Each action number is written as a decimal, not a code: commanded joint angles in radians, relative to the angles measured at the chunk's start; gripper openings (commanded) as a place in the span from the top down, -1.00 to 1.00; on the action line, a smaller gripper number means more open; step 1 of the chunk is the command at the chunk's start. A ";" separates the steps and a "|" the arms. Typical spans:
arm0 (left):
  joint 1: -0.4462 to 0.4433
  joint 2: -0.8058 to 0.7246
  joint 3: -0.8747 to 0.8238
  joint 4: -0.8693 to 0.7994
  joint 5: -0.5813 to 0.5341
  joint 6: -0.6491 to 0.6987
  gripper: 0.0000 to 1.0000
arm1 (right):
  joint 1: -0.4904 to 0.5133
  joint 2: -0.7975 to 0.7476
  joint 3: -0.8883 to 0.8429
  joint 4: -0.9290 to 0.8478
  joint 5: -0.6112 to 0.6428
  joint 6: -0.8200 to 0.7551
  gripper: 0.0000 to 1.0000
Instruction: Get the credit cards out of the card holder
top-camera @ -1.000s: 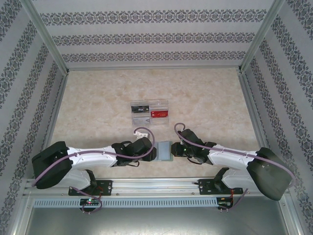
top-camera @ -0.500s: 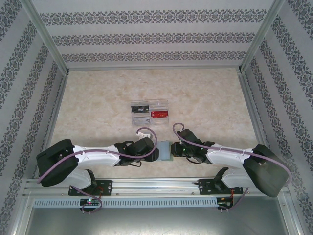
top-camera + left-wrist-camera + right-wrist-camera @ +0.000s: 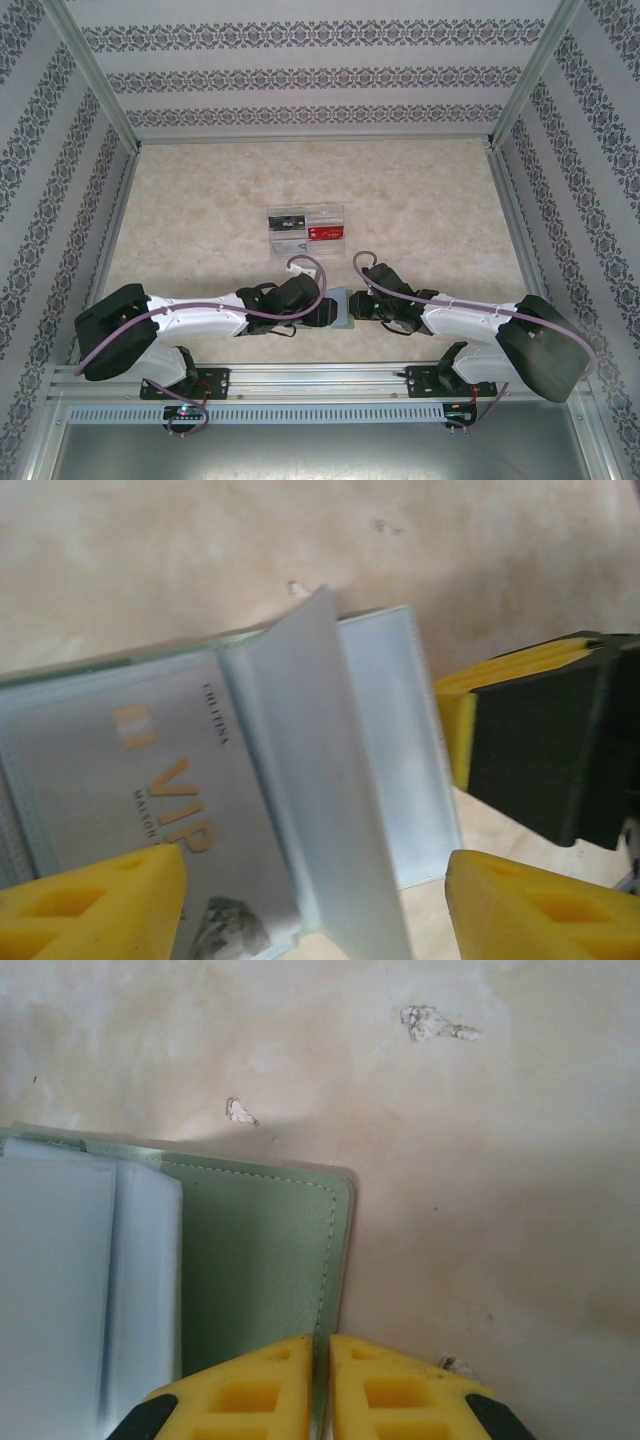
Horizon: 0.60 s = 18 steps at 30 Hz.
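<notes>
The card holder point(image 3: 341, 308) lies open near the table's point(image 3: 420, 200) front edge; the right gripper point(image 3: 322, 1360) pinches its green cover point(image 3: 260, 1250), apparently to anchor it, while the left gripper point(image 3: 315, 885) stands spread over the sleeves point(image 3: 385, 740), where a credit card point(image 3: 170, 790) sits pocketed.

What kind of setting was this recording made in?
Probably a staged robot test booth: patterned wallpaper panels in an aluminium frame, a marble-look tabletop, and a mounting rail at the near edge.
</notes>
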 commanded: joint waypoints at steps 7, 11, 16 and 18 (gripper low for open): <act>-0.020 0.063 0.057 0.071 0.060 0.030 -0.29 | 0.007 -0.019 0.000 -0.006 0.001 0.004 0.71; -0.027 0.104 0.085 0.101 0.092 0.030 -0.12 | 0.007 -0.055 -0.002 -0.034 0.032 0.004 0.69; -0.026 0.043 0.074 0.020 0.004 0.048 -0.05 | 0.007 -0.134 -0.003 -0.071 0.043 -0.010 0.59; -0.019 -0.010 0.054 -0.025 -0.046 0.054 0.03 | 0.009 -0.163 0.005 -0.083 0.035 -0.016 0.54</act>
